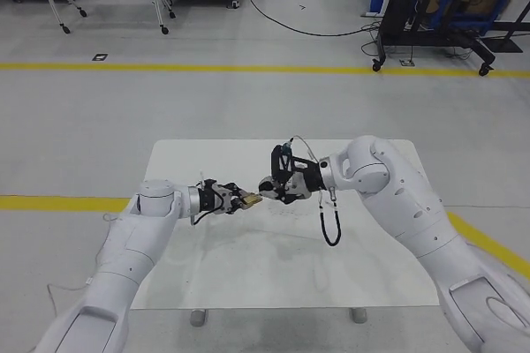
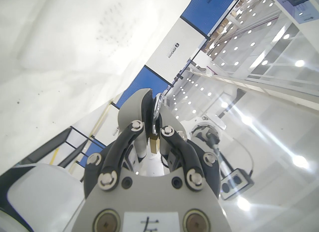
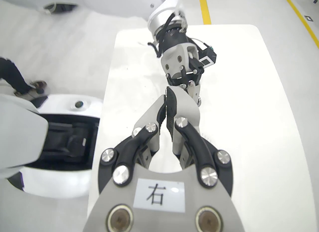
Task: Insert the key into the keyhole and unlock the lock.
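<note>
A small brass lock is held above the middle of the white table by my left gripper, which is shut on it. In the left wrist view the brass body hangs between the fingers. A silver metal piece runs from it up to the left gripper tips; I cannot tell whether it is the shackle or the key. My right gripper is held higher than the left one. In the right wrist view the right gripper is shut, and whatever its pads pinch is hidden. The left gripper is just beyond it.
A black cable loop hangs from the right forearm over the table. The table's rounded edges lie well away from both grippers, with bare surface all round. Yellow floor lines run beyond the table.
</note>
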You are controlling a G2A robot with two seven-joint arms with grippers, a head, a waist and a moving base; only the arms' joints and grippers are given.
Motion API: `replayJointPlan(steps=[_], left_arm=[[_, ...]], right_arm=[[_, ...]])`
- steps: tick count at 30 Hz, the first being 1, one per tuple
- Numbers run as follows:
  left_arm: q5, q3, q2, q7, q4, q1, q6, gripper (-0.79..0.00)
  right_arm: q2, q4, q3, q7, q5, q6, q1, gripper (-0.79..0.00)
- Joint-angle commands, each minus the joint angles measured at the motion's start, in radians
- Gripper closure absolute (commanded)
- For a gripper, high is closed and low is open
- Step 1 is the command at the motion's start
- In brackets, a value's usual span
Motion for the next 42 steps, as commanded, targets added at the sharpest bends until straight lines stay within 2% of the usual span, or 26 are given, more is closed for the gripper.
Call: replayJointPlan(steps=[1,3,10,14,23,34,42], left_arm=[[-0.010,0.003,0.000,-0.009,0.014,-0.008,0.025,0.000],[-0.017,0.007,0.000,-0.014,0.019,-0.012,0.030,0.000],[0.006,0.045,-0.001,-0.023,0.022,-0.018,0.045,0.000],[0.005,0.061,-0.002,-0.045,0.038,-0.028,0.068,0.000],[-0.011,0.081,-0.004,-0.049,0.059,-0.041,0.061,0.000],[-0.020,0.103,-0.003,-0.066,0.069,-0.050,0.064,0.000],[-0.041,0.118,-0.004,-0.094,0.087,-0.058,0.077,0.000]], right_arm=[[0.010,-0.058,-0.035,0.001,-0.165,0.000,0.004,0.000],[0.022,-0.109,-0.064,0.001,-0.249,0.000,0.008,0.000],[0.068,-0.222,-0.075,-0.039,-0.390,0.000,-0.015,0.000],[0.077,-0.268,-0.111,-0.059,-0.467,0.000,-0.024,0.000],[0.079,-0.277,-0.176,-0.145,-0.551,0.000,-0.002,0.000],[0.064,-0.257,-0.204,-0.154,-0.609,0.044,0.014,0.000],[0.056,-0.273,-0.218,-0.119,-0.635,0.092,0.010,0.000]])
